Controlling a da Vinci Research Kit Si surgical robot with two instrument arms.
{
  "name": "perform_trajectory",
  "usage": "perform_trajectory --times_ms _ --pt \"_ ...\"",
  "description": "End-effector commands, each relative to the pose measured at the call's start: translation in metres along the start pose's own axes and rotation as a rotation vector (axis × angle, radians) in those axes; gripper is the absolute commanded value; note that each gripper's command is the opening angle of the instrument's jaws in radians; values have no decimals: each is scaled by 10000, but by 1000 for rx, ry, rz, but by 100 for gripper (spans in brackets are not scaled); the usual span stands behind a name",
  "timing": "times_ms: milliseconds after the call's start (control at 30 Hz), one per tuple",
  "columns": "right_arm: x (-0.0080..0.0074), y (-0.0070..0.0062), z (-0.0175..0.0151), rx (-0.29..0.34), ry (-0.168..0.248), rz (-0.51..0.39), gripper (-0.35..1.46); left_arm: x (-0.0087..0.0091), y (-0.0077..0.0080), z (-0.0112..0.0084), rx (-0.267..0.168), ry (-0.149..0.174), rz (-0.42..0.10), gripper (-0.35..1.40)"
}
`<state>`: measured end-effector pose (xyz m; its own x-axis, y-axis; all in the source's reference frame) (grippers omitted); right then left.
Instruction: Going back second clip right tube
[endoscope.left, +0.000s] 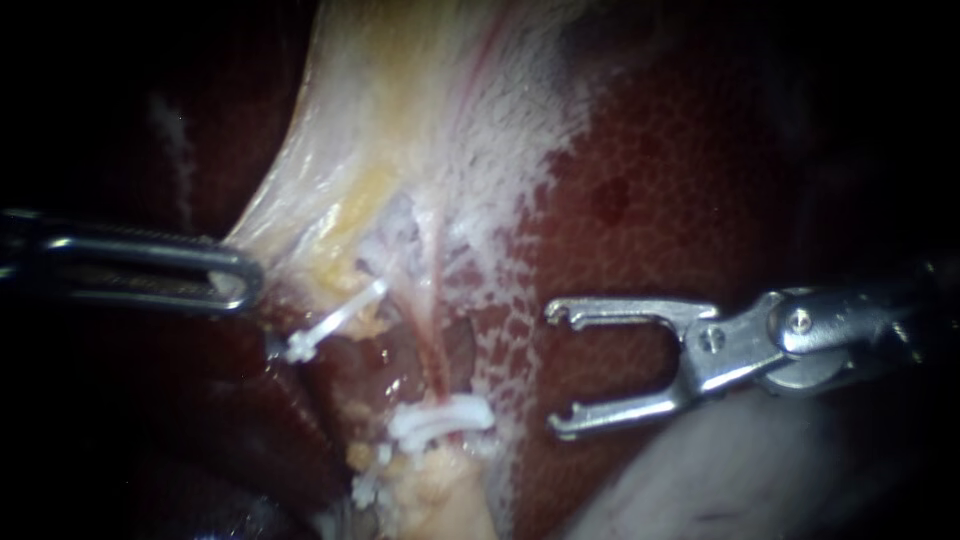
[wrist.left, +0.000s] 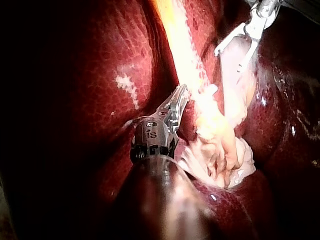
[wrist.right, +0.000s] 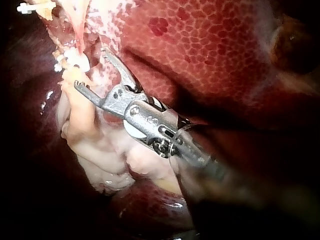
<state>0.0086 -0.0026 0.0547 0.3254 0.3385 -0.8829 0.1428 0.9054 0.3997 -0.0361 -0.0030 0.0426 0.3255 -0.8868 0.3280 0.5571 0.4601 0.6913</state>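
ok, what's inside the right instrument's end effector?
Nothing held: the right instrument is open, only liver showing through the gap. What lies beneath its metal is covered.

The right instrument (endoscope.left: 560, 370) is bright polished metal, smooth and reflective. Ahead of its jaws, a white clip (endoscope.left: 440, 420) looks like matt plastic. The liver (endoscope.left: 640, 200) beneath it is wet, glossy and finely mottled.

Mottled dark red liver (endoscope.left: 680, 170) is serving as the bed. Pale yellowish tissue (endoscope.left: 400, 120) is lying directly on it, narrowing downward. A thin reddish right tube (endoscope.left: 432, 345) is running from it, white clips (endoscope.left: 440, 420) crossing it; a slanted clip (endoscope.left: 335, 322) is sitting leftward.
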Motion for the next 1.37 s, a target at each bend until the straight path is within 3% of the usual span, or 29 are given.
perform_trajectory --times_ms 33,233,533,733,1367 --pt "0 0 -1 0 0 -6 60 3 6 5 1 6 -7 -35" --pt "-1 -1 -5 2 1 -6 60 22 18 36 9 37 -16 -35" --pt "0 0 -9 4 1 -11 60 43 0 73 32 79 -5 -35" --pt "0 0 -11 4 1 -11 60 43 -7 74 33 80 -2 -35" --pt "0 0 -12 5 1 -11 60 43 -7 74 33 83 -1 -35"
